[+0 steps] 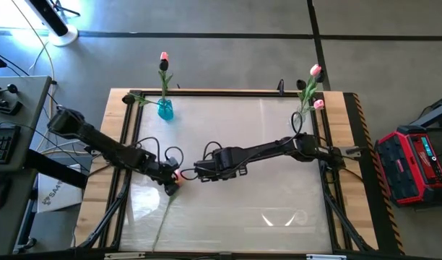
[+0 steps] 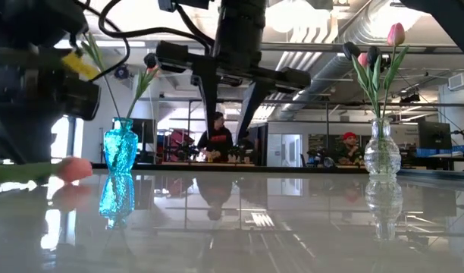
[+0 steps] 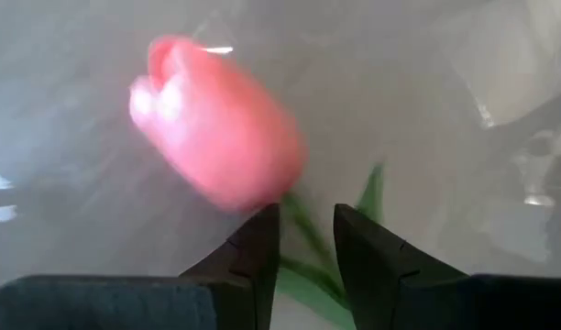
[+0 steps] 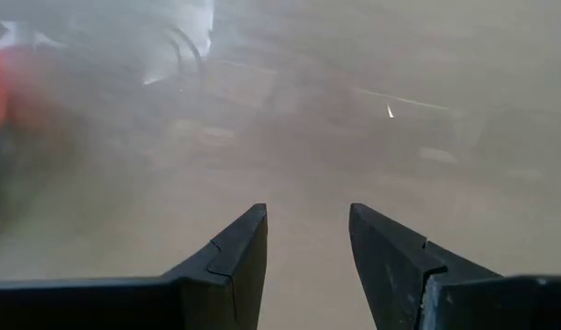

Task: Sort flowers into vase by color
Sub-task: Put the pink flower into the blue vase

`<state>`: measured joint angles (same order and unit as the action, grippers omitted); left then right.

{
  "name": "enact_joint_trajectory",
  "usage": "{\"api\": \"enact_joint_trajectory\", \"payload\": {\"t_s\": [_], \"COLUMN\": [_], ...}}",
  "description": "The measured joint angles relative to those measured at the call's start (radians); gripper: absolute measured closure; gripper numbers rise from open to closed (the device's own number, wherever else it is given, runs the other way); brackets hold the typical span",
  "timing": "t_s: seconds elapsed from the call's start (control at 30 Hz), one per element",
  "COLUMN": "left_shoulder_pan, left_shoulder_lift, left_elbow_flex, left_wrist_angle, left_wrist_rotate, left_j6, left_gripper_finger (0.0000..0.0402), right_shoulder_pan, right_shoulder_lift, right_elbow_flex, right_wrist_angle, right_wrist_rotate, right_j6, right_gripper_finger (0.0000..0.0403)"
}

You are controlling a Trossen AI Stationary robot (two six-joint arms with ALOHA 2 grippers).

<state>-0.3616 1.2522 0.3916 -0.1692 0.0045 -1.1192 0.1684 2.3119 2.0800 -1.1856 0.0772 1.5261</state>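
Note:
A pink tulip point(image 3: 216, 124) shows large in the left wrist view, and its green stem runs between the fingers of my left gripper point(image 3: 306, 243), which is part open around it. In the high view my left gripper point(image 1: 172, 182) is at the table's middle left, and the stem point(image 1: 160, 220) trails toward the near edge. My right gripper point(image 1: 196, 170) hovers open just to its right, with nothing between its fingers point(image 4: 235, 252). A blue vase point(image 1: 165, 109) at the far left holds a pink and a dark bud. A clear vase point(image 2: 382, 152) at the far right holds pink tulips point(image 1: 315, 70). My left gripper has the tulip's stem just below the pink head point(image 3: 297, 220) between its two part-open fingers, which lie across it. The head point(image 2: 71, 168) sticks out past the fingertips, roughly level and just above the glossy top. The long stem trails back toward the near edge.
The tabletop is glossy, with a raised dark frame point(image 1: 228, 92) around it. Both vases stand near the far edge, and the wide near right part point(image 1: 279, 217) holds no objects. People sit behind a counter in the room beyond point(image 2: 217, 136). A red case point(image 1: 416, 162) stands right of the table.

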Motion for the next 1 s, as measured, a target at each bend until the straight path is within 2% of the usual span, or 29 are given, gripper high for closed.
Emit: {"api": "enact_joint_trajectory", "payload": {"t_s": [0.33, 0.57, 0.87, 1.0], "left_shoulder_pan": [-0.016, -0.016, -0.016, 0.008], "left_shoulder_lift": [0.047, 0.022, -0.06, -0.118], "left_elbow_flex": [0.012, 0.013, 0.09, 0.126], "left_wrist_angle": [0.011, -0.009, -0.004, -0.077], "left_wrist_rotate": [-0.026, -0.036, -0.097, -0.185], "left_j6": [0.018, 0.067, 0.246, 0.32], "left_gripper_finger": [0.0314, 0.0393, 0.0399, 0.04], "right_shoulder_pan": [-0.001, -0.005, -0.011, -0.011], "right_shoulder_lift": [0.0, 0.0, 0.0, 0.0], "right_elbow_flex": [0.0, 0.0, 0.0, 0.0], "right_wrist_angle": [-0.015, -0.02, -0.042, -0.058], "right_wrist_rotate": [-0.001, -0.003, -0.003, 0.006], "right_j6": [-0.016, -0.044, -0.074, -0.09], "right_gripper_finger": [0.0257, 0.0257, 0.0257, 0.0257]}}
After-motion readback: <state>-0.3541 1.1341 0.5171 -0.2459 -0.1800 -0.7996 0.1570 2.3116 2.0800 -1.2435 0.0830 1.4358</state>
